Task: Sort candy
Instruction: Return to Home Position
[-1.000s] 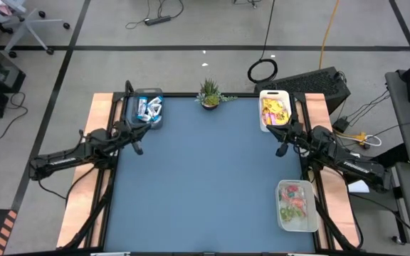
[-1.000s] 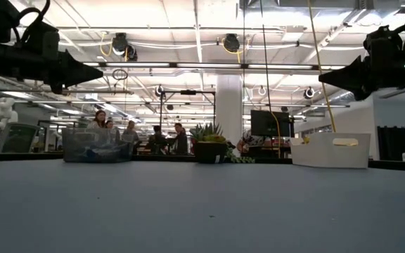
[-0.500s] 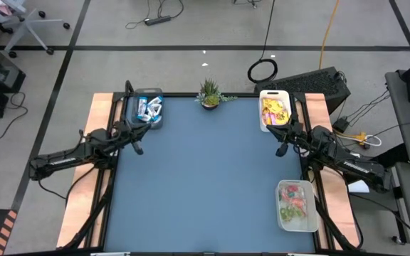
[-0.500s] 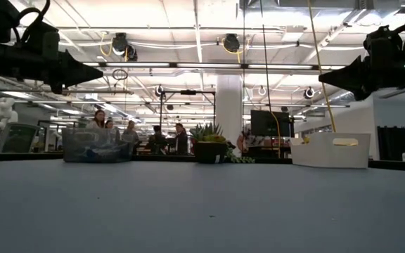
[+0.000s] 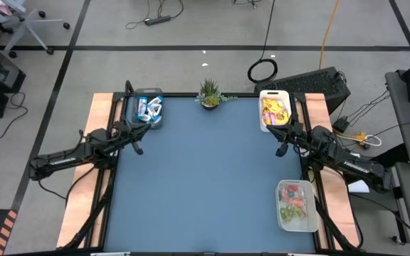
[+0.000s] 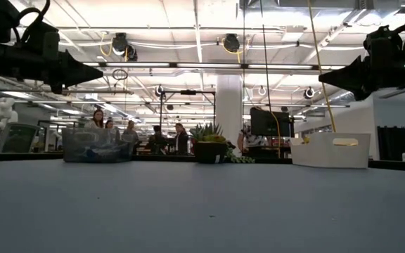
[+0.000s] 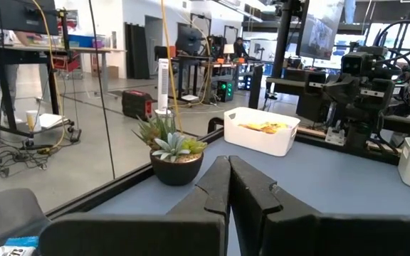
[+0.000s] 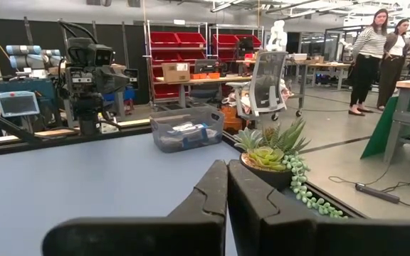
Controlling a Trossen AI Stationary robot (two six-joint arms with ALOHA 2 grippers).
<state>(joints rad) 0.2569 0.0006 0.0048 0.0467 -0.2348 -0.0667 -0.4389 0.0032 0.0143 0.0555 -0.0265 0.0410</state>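
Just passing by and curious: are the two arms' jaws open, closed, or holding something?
Left gripper: jaws closed, empty.
Right gripper: jaws closed, empty.

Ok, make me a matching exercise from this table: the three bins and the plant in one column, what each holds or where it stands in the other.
1. see-through bin
2. white bin
3. pale bin, near right
4. potted plant

a. red, pink and green pieces
b. far edge, between two bins
c. blue-and-white bars
d. yellow packets

Pairs: 1-c, 2-d, 3-a, 4-b.
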